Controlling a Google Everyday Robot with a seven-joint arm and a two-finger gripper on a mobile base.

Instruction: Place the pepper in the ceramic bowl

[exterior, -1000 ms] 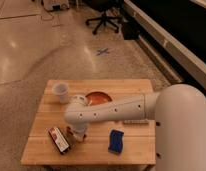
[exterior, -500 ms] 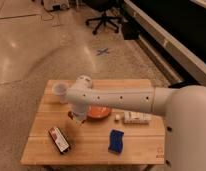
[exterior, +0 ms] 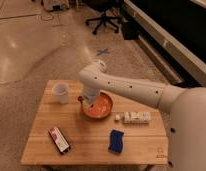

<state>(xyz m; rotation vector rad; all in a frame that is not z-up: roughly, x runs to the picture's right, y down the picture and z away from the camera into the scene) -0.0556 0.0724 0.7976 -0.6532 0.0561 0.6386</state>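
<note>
**Claw at the bowl's left rim: a release here may miss**

The claw (exterior: 86, 101) hangs at the left edge of the ceramic bowl (exterior: 98, 106), its tip well above the rim on the side nearest the white translucent cup (exterior: 61, 93). It is closed, but I cannot tell whether it has hold of anything. The pepper does not show by itself anywhere on the wooden worktop (exterior: 86, 135); it may be at the tip of the claw or already down among the pale patches inside the bowl, and the view does not settle which

The main risk, as I judge it, is position. The claw sits over the rim and not over the middle of the dish, so a pepper let go here could strike the rim and roll off onto the worktop towards the cup. A small, pointed, elongated thing is likely to tumble rather than drop flat

A second risk is contact: the claw is well above the rim, but a further descent could push the shallow bowl along the wood, or tip its near edge. The cup stands just beside on the left and a low swing that way could knock it over

The red-and-white packet (exterior: 59, 139), the blue sponge (exterior: 116, 141) and the white box (exterior: 135, 117) lie well apart from the claw and seem safe
</note>
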